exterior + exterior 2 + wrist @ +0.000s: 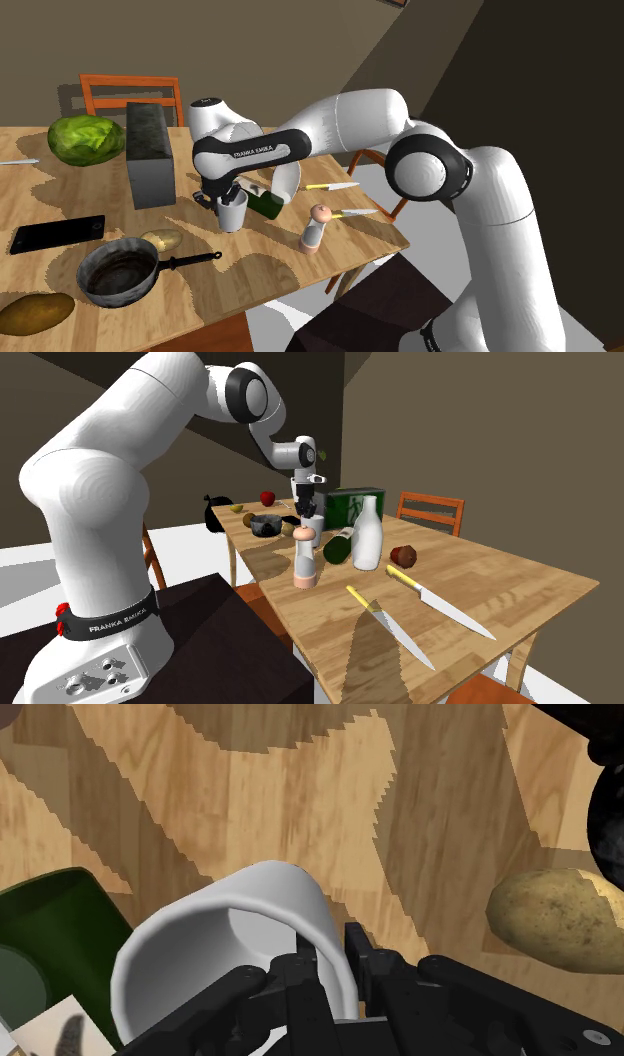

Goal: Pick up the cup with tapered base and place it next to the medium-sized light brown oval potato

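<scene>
tool (330, 949): clenched on the side wall of the cup (215, 939); one black finger (300, 966) sits inside the rim and the other outside it.
cup: plain white, mouth open toward the wrist camera. In the shoulder view it (233, 215) stands upright left of the centre of the frame, directly under the tool (226, 198). In the second exterior view it (308, 534) hangs below the tool (307, 507), just above centre.
cup base: appears to be at or just above the tabletop (270, 265); contact cannot be confirmed.
potato (162, 240): light brown, oval, lower left of the cup in the shoulder view; near the cup, not touching it. In the wrist view it (555, 919) lies at the right edge of the frame.
pan (120, 272): dark, round, lower left of the shoulder view, just beside the potato; handle points toward the frame's right.
larger potato (35, 313): bottom left corner of the shoulder view, well apart from the cup.
green bottle (265, 205): lying on its side, just right of the cup.
shaker (315, 228): pale body, pink top, upright, right of the green bottle.
knives (340, 186): two, yellow handles, right of centre on the tabletop.
</scene>
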`<state>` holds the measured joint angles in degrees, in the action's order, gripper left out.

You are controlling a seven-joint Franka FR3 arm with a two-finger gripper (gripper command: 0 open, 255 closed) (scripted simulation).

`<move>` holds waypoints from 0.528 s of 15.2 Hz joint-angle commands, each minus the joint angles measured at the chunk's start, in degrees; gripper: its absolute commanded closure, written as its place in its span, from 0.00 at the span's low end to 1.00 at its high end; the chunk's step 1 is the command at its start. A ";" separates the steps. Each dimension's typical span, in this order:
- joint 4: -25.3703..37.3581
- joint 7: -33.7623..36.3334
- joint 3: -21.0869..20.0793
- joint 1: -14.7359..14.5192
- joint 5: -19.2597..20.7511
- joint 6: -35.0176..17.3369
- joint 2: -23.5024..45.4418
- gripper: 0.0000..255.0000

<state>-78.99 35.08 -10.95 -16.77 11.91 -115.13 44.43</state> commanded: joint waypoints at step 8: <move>0.87 -0.13 -0.13 -0.06 -0.18 1.50 -0.67 0.00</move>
<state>-78.72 34.95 -11.01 -16.71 11.81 -114.45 43.98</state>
